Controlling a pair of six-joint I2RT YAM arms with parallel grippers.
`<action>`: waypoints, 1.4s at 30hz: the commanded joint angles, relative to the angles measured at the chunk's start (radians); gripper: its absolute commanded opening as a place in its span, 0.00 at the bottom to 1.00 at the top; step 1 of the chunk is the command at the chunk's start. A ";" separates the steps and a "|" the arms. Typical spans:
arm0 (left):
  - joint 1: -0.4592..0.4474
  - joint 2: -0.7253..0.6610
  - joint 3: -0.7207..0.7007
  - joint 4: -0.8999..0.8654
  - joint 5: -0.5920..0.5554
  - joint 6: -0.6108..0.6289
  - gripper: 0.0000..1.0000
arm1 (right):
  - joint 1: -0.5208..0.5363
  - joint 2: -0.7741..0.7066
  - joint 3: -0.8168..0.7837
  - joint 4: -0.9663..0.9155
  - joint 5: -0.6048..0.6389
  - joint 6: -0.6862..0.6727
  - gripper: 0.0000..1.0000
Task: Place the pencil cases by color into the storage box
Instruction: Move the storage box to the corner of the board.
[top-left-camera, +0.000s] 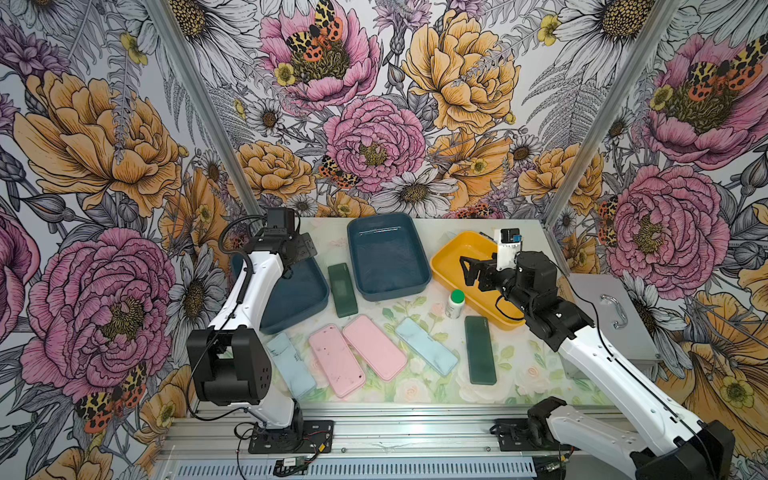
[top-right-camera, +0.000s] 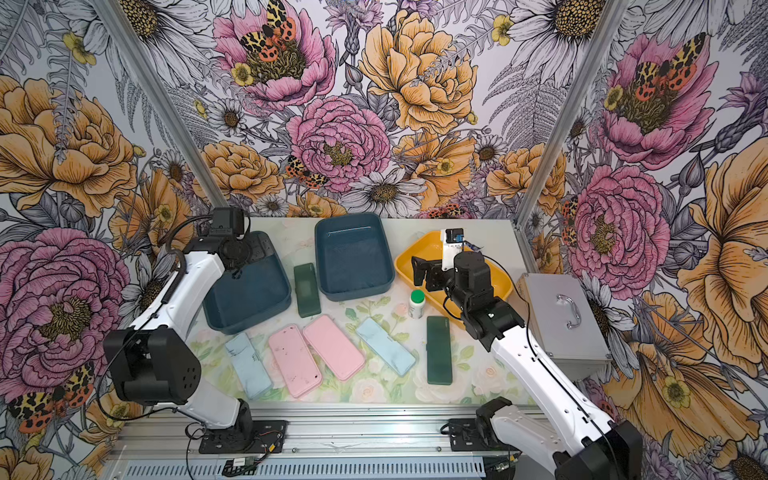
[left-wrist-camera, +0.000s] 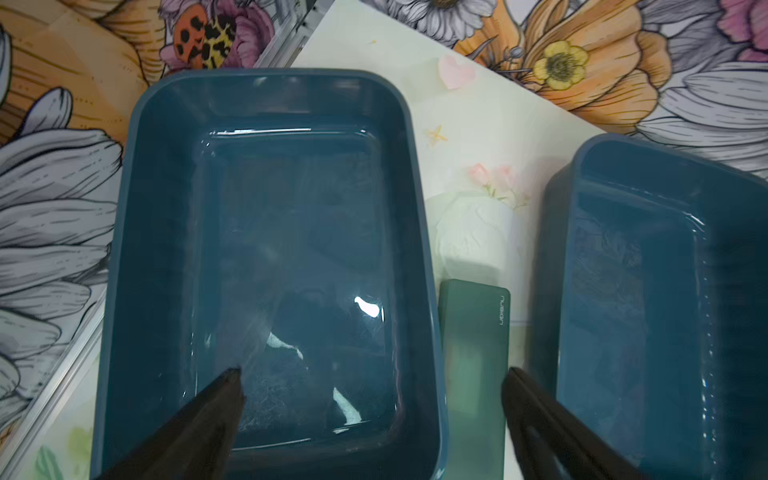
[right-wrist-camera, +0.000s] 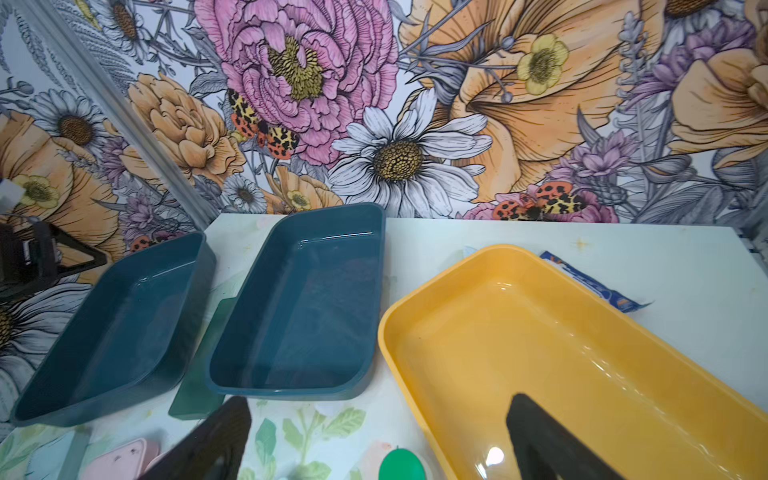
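Two dark green pencil cases lie flat on the table: one dark green case (top-left-camera: 342, 289) between the two teal storage boxes, another dark green case (top-left-camera: 480, 349) in front of the yellow box (top-left-camera: 451, 253). At the front, a pink case (top-left-camera: 336, 360) and a second pink case (top-left-camera: 374, 347) lie side by side. A light blue case (top-left-camera: 289, 364) is on their left and another light blue case (top-left-camera: 426, 346) on their right. My left gripper (top-left-camera: 301, 255) hangs open and empty over the left teal box (top-left-camera: 291, 307). My right gripper (top-left-camera: 467, 272) is open and empty above the yellow box's left rim.
The middle teal box (top-left-camera: 386, 266) stands at the back. A small white bottle with a green cap (top-left-camera: 455, 303) stands beside the yellow box. A grey metal case with a handle (top-left-camera: 606, 316) sits at the table's right edge. A blue wrapper (right-wrist-camera: 590, 286) lies behind the yellow box.
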 joint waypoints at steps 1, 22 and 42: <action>0.025 0.041 0.102 -0.167 0.004 -0.155 0.99 | 0.095 0.072 0.134 -0.206 0.058 0.025 0.99; 0.066 0.777 0.843 -0.381 0.290 -0.251 0.99 | 0.372 0.457 0.497 -0.375 0.340 0.013 0.99; -0.041 0.927 1.021 -0.463 0.146 -0.178 0.87 | 0.157 0.382 0.438 -0.399 0.201 -0.071 0.72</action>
